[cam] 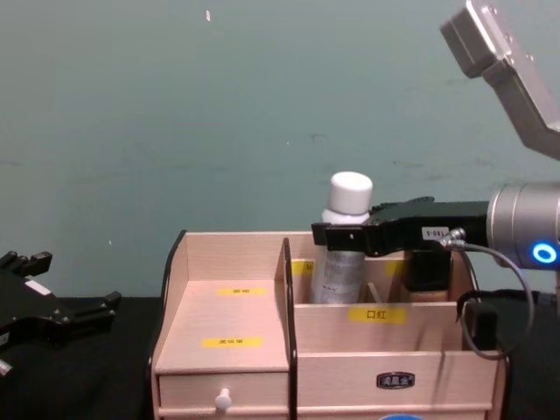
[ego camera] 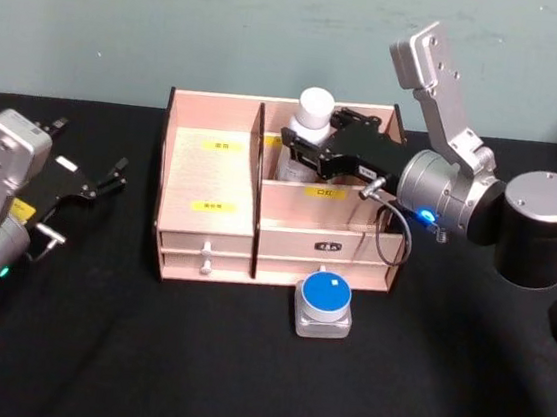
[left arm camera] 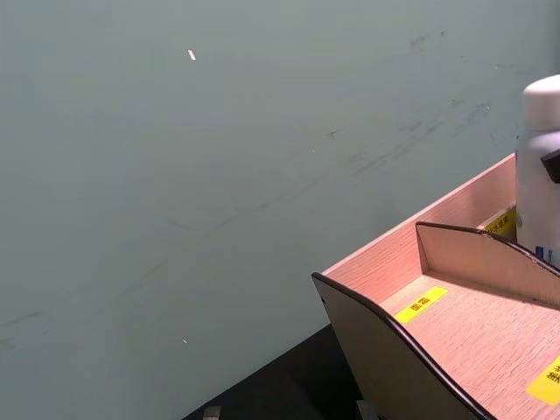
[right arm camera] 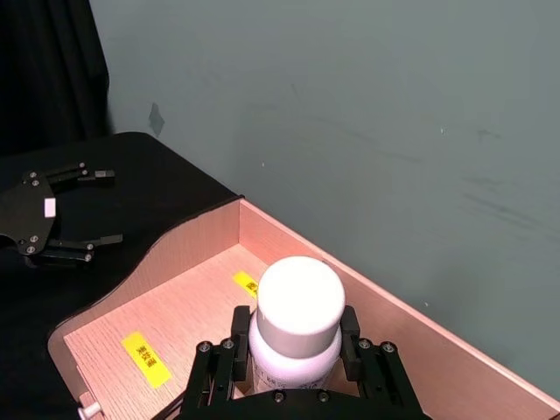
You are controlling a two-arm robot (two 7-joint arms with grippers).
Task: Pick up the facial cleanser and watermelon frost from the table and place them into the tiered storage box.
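"Cleanser [ego camera: 316, 107], where was it?"
"In the rear bay of the box [ego camera: 206, 228], base hidden by the bay's front wall, the right claw [ego camera: 300, 151] clamped on it."
"And the left claw [ego camera: 116, 176]?"
"Apart, parked at the left of the black desk [ego camera: 238, 385]; green wall [ego camera: 180, 16] behind."

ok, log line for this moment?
right pincer: shut on facial cleanser, in tiered storage box | watermelon frost: on table | left pincer: open, parked

Soft, even light; faint shadows.
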